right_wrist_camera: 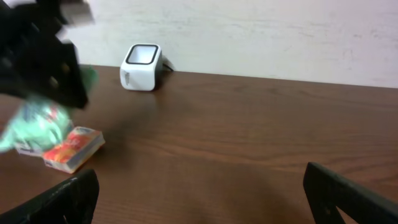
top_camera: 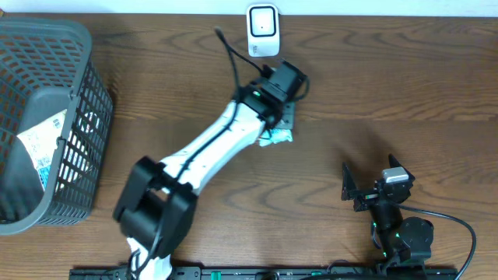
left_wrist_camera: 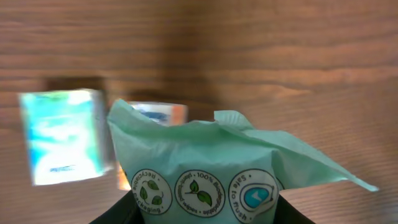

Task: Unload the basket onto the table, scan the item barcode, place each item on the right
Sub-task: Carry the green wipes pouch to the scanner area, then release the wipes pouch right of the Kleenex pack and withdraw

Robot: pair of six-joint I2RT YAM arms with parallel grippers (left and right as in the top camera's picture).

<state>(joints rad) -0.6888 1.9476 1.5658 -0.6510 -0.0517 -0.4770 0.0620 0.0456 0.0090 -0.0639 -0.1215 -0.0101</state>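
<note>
Spanning every view, dark-brown wood-grain tabletop (top_camera: pixel 405 85); pale plain wall (right_wrist_camera: pixel 280 31) rises behind its far edge in right wrist view. Grey mesh basket (top_camera: pixel 85 148) at far left, w/ a white-blue printed pack (top_camera: pixel 43 144) inside, print too small to read. Left arm (top_camera: pixel 210 152), white w/ black joints, stretches diag. from btm ctr toward top ctr. Left gripper (top_camera: pixel 284 117) is clamped on the green packet (left_wrist_camera: pixel 205 162): fingers pinch its lower part, crumpled top edge flares out free. Packet sits near the scanner (top_camera: pixel 263 31), on its front side, not touching it, and over two small boxes; contact w/ those can't be told. Packet print: row of round badges w/ leaf marks. Middle one reads "100%", right one approx. "Safe to flush", left one seems "Recyclable"; all small, partly cut off at frame btm. Right gripper (right_wrist_camera: pixel 202 202) sits low at btm right of tabletop, well apart from the rest, jaws spread wide over bare wood. Scanner is a white rounded cube w/ glossy window, at top ctr by the far edge. Orange-red box (right_wrist_camera: pixel 73 148) lies flat just beside a blue-white box (left_wrist_camera: pixel 62 137); both blurred, text unreadable
</note>
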